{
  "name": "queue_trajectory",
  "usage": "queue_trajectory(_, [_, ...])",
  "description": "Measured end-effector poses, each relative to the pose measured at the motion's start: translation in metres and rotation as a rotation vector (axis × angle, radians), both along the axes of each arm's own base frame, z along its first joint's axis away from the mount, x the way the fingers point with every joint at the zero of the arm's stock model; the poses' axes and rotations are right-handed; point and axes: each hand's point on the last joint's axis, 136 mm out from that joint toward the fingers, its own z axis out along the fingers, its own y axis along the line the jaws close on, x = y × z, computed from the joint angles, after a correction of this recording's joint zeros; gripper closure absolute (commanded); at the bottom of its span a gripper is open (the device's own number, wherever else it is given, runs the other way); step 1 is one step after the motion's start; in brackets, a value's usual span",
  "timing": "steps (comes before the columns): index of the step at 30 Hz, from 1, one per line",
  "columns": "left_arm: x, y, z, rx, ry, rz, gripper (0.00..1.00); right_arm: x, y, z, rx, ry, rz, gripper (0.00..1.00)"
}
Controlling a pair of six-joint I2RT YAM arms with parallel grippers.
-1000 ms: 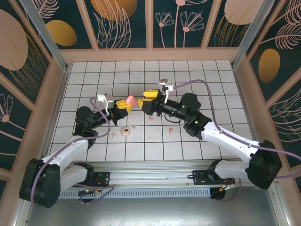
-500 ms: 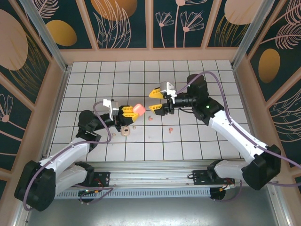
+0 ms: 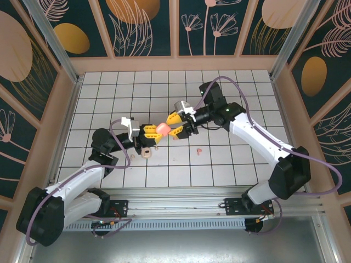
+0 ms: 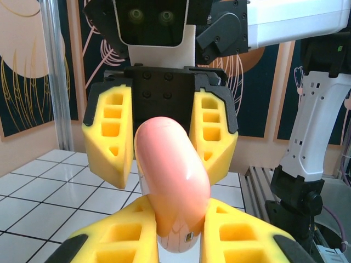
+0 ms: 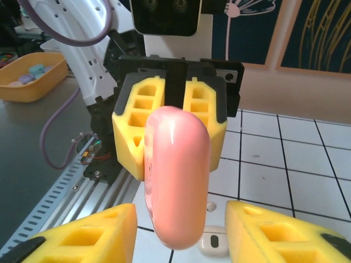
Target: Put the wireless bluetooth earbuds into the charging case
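Right wrist view: my left gripper (image 5: 174,96) is pinching the pink case (image 5: 176,170) straight ahead, long axis upright, my right gripper (image 5: 181,211) sitting spread either side of its lower end.

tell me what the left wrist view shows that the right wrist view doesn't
Left wrist view: the right gripper head-on, open, fingers either side of the pink case, and the case's pale lower end. Right wrist view: the left gripper head-on, shut on the case, a cream oval piece on the tiles, a yellow tray. Both: the case between the two grippers.
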Motion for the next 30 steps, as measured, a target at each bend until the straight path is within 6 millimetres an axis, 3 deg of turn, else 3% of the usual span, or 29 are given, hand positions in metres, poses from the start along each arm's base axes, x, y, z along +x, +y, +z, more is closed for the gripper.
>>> queue_trajectory(7, [-0.003, -0.002, 0.0, 0.002, -0.015, -0.007, 0.81, -0.008, 0.002, 0.003, 0.026, 0.01, 0.071, 0.63])
queue_trajectory(12, [-0.006, -0.002, -0.001, 0.012, -0.02, -0.016, 0.8, -0.011, 0.004, 0.0, 0.026, 0.018, 0.09, 0.8])
queue_trajectory(17, [-0.005, -0.001, -0.003, 0.026, -0.027, 0.003, 0.58, -0.009, 0.004, -0.001, 0.017, 0.006, 0.083, 0.88])
queue_trajectory(23, [0.018, 0.0, -0.012, 0.117, -0.048, 0.124, 0.43, 0.003, -0.005, -0.014, -0.051, -0.052, -0.032, 0.88])
queue_trajectory(30, [0.046, -0.002, -0.025, 0.287, -0.114, 0.203, 0.4, 0.035, -0.028, -0.023, -0.187, -0.208, -0.3, 0.88])
